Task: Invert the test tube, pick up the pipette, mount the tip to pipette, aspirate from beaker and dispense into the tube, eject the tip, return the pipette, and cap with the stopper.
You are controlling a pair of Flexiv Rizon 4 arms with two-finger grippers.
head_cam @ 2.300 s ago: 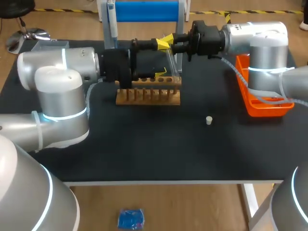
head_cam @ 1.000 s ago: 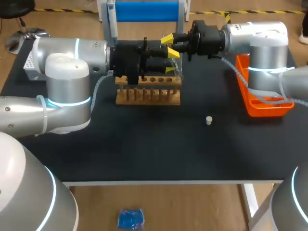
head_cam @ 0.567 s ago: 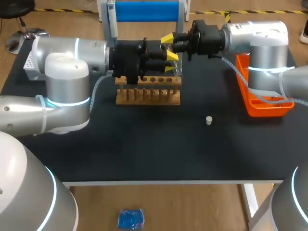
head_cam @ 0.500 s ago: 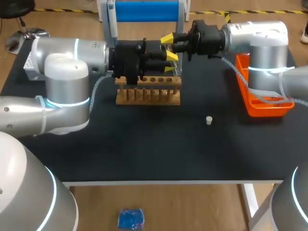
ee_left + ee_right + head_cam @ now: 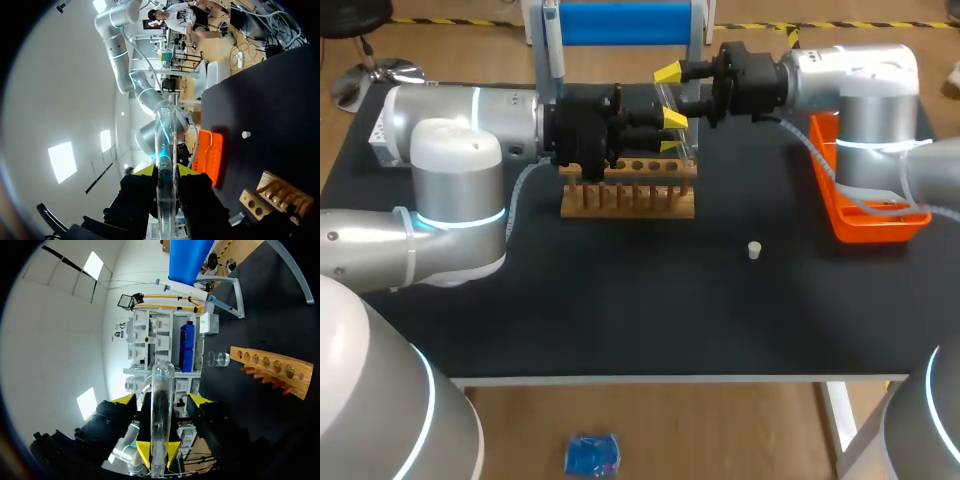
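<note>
near you on the black table (image 5: 620,320) the small pale stopper (image 5: 754,250) stands alone, right of the middle. further right, at the table's edge, the orange tray (image 5: 868,225) sits under your right arm. beyond the stopper and to its left you have the wooden rack (image 5: 628,190), its row of holes facing up. a small glass beaker (image 5: 219,359) sits just behind the rack's right end.

above the rack's far side your two grippers meet tip to tip. your left gripper (image 5: 164,171) presses its fingers on the test tube (image 5: 164,132) from both sides. the tube hangs roughly level in the air, running front to back. your right gripper (image 5: 162,400) has its jaws wide, one yellow tip on each side of the tube and apart from it.

at the far edge stands the blue-topped stand (image 5: 625,22), with the pipette (image 5: 552,50) hanging at its left side. a pale box (image 5: 382,130) sits at the far left, partly hidden behind your left arm.
</note>
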